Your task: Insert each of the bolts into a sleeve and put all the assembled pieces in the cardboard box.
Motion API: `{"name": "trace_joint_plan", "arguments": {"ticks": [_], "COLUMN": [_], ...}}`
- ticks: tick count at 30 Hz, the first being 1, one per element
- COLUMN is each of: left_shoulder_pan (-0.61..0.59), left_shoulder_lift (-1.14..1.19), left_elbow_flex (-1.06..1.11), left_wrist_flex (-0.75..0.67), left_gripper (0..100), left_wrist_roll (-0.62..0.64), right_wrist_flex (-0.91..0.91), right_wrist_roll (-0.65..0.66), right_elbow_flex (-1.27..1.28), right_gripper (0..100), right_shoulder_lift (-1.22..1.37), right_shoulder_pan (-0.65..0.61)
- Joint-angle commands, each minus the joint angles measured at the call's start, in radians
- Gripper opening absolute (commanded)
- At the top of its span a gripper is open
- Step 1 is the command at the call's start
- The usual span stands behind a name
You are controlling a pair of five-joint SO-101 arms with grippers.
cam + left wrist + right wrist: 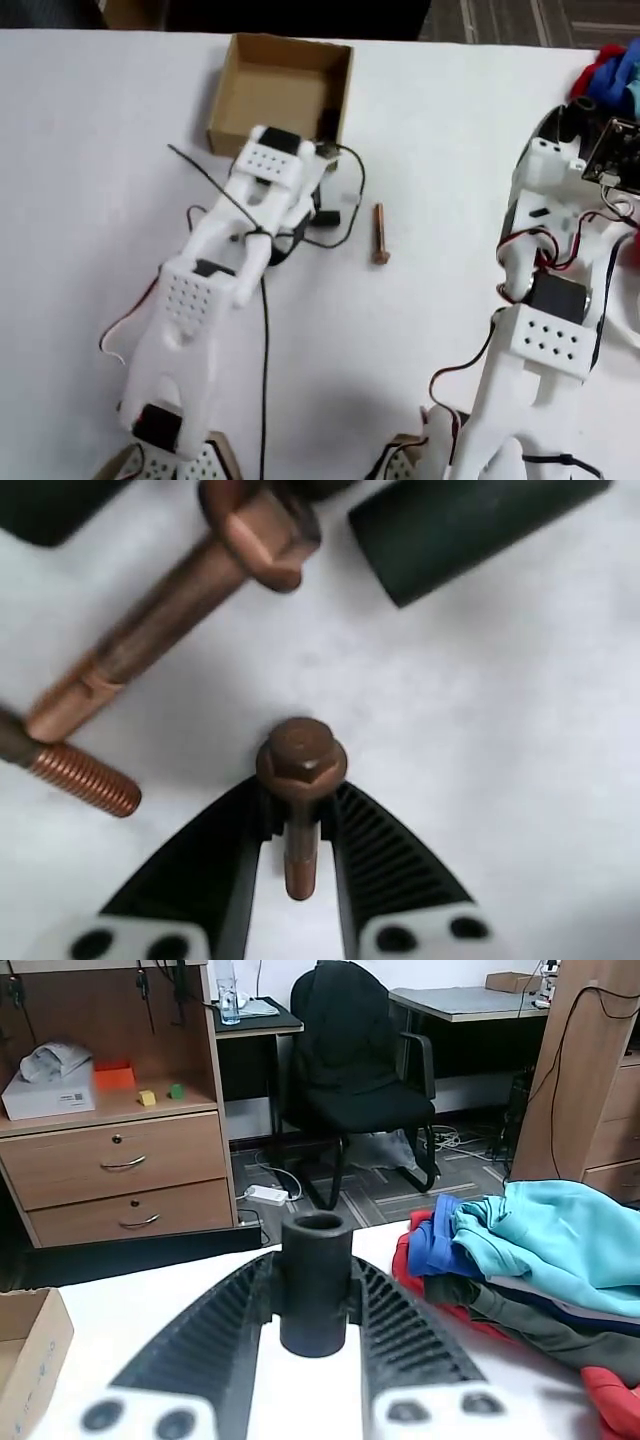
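Note:
My left gripper (300, 808) is shut on the shank of a small copper bolt (300, 758), close above the white table. Beside it lie a longer copper bolt (170, 600), a threaded bolt end (88, 778) and two black sleeves (470, 528) (50, 505). My right gripper (316, 1305) is shut on an upright black sleeve (316, 1285) with its bore facing up; in the high view that sleeve (583, 104) is at the table's far right. Another copper bolt (380, 233) lies alone mid-table. The cardboard box (290, 42) stands open at the far edge, just beyond the left arm (250, 215).
A pile of red, blue and teal clothes (530, 1245) lies on the table past the right gripper. Black and red cables (265, 330) trail over the table by both arms. A corner of the box (25, 1350) appears in the right wrist view.

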Motion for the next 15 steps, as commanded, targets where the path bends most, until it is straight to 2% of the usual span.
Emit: {"name": "trace_joint_plan", "arguments": {"ticks": [1,6,11,15], "left_shoulder_pan": [-0.008,-0.014,-0.011,-0.015], "left_shoulder_lift": [-0.063,-0.035,-0.041,-0.037], "left_elbow_flex": [-0.001,-0.005,-0.005,-0.005], "left_wrist_flex": [-0.021,-0.041,-0.038,-0.043], "left_gripper": [3,4,16,18], "left_wrist_roll": [0.006,0.002,0.003,0.002], "right_wrist_flex": [-0.019,-0.019,-0.019,-0.019], "right_wrist_roll": [-0.008,-0.008,-0.008,-0.008], "right_elbow_flex": [-0.061,-0.061,-0.061,-0.061], "right_gripper": [2.2,2.2,2.2,2.2], "right_shoulder_lift": [-0.005,-0.007,-0.007,-0.007], "right_shoulder_pan": [0.008,0.013,0.013,0.010]}}
